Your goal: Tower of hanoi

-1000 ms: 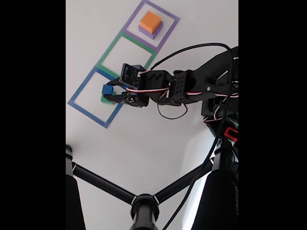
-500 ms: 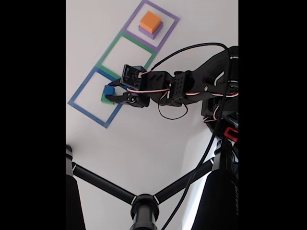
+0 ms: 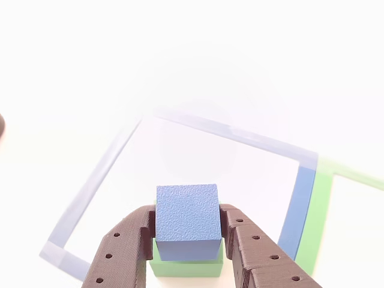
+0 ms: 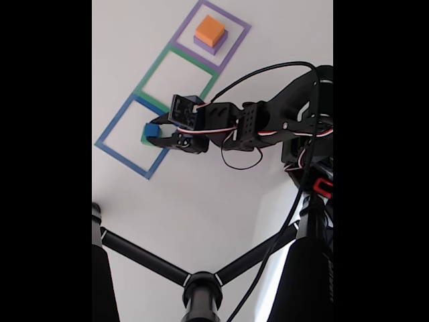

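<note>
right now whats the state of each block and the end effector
blue cube: on top of the green block, both fingers against its sides
green block: inside the blue outline, under the blue cube
orange block: stacked on the purple slab, untouched
purple slab: flat inside the purple outline, carrying the orange block
end effector: shut on the blue cube
green outline: nothing in it

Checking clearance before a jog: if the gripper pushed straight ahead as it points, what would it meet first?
Holding the small blue cube, the gripper faces bare white table, then the blue tape outline's far edge; height unclear.
</note>
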